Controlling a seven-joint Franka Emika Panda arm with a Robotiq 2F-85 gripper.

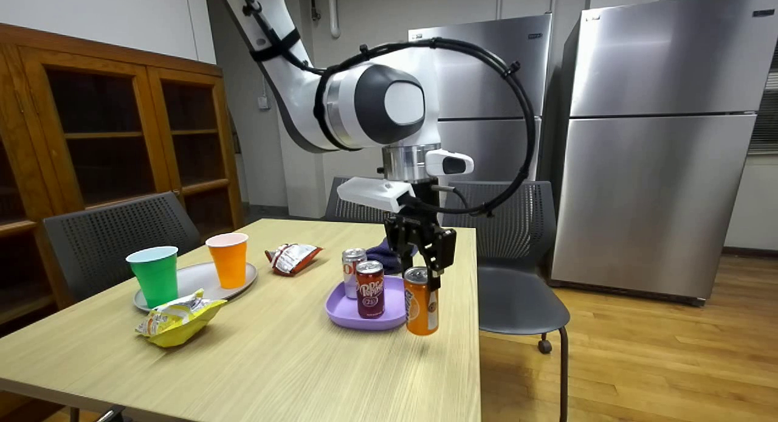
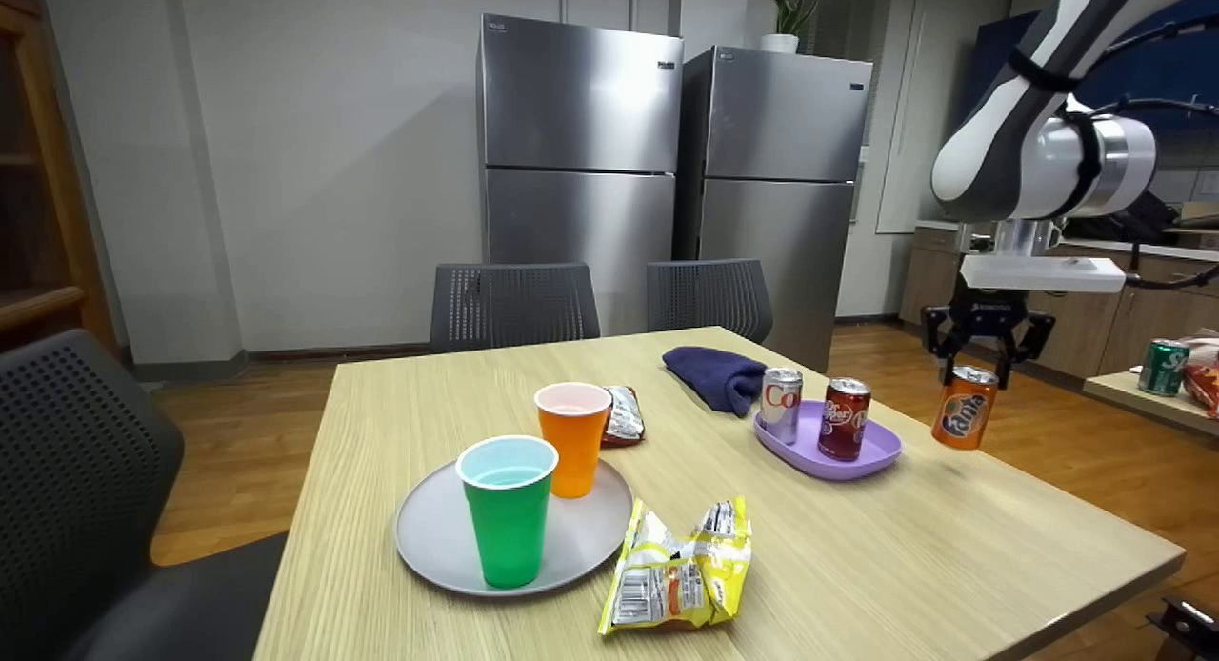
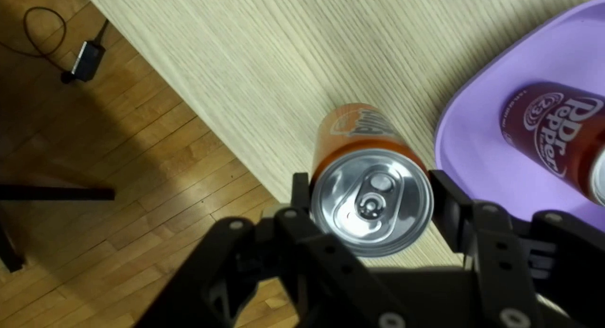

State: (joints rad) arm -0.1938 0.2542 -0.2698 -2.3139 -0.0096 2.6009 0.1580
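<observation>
Orange Fanta can (image 2: 964, 415): held nearly upright, near the edge of the light wooden table (image 1: 292, 361) and outside of the purple tray (image 3: 477, 153); seemingly a little above the surface.
Black gripper (image 3: 370, 192): pointing down, clamped on the upper part of this can from two sides.
Tray: lying near the held can, bearing two others.
Dr Pepper can (image 2: 844, 419): dark red, upright in the tray, the nearer one to the gripper.
Silver can (image 2: 781, 409): marked with red letters, upright, just beside the Dr Pepper.
Dark blue cloth (image 2: 709, 373): folded, near the silver can.
Red-and-white snack bag (image 1: 293, 259): lying between the cloth and the grey plate (image 2: 429, 537).
Plate: carrying green cup (image 2: 511, 528) and orange cup (image 2: 574, 442), both upright.
Yellow snack bag (image 2: 678, 585): crumpled, just beside the plate.
</observation>
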